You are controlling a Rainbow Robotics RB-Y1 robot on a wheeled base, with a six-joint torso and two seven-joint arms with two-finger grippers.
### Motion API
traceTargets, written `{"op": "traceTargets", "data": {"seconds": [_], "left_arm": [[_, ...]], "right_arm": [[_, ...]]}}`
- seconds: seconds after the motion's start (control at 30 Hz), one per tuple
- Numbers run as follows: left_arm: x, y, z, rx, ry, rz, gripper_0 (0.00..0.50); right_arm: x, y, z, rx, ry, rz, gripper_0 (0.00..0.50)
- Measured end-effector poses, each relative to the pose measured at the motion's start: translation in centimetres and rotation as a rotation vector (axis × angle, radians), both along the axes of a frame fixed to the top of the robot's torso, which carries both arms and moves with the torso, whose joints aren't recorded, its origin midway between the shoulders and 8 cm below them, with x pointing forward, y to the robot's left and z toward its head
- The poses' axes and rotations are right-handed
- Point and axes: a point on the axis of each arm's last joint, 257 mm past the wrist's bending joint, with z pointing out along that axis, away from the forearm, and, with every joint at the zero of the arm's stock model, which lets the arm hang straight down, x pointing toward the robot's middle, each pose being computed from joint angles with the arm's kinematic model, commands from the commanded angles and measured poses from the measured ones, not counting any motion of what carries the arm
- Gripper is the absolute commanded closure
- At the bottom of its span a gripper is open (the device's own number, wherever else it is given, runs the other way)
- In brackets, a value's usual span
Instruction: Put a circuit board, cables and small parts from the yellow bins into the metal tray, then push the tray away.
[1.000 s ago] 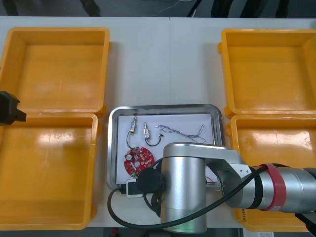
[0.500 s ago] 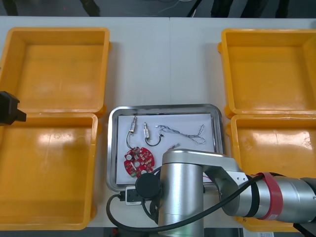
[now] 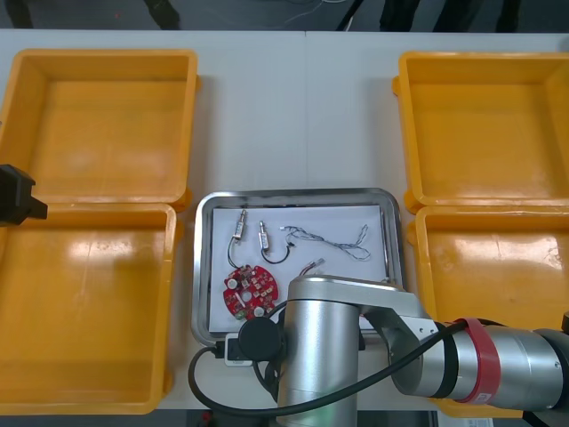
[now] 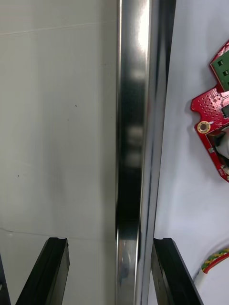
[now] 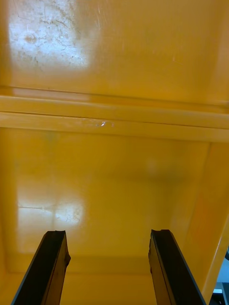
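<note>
— Where is the tray?
— The tray (image 3: 293,193) sits at the centre, on the near side, between the bins (image 3: 98,124). It holds the board (image 3: 249,291) and cables (image 3: 329,240).
— And the grippers?
— The right gripper (image 4: 109,240) is spread wide and empty, straddling the tray's near rim. The left gripper (image 5: 107,233) hangs wide and empty over the left bins.

No lettering, number, brand or sign can be read on any surface pictured. The red circuit board (image 3: 249,291) lying in the metal tray (image 3: 203,267) carries small components, but any markings on them are too fine to make out. The walls of the yellow bins (image 3: 98,124) are plain.
</note>
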Motion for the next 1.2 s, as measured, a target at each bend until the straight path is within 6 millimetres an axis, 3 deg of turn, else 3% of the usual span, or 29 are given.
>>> {"op": "traceTargets", "data": {"seconds": [1.2], "left_arm": [[0.00,0.00,0.00,0.000,0.000,0.000,0.000]], "right_arm": [[0.90,0.50,0.18,0.021,-0.045,0.002,0.000]]}}
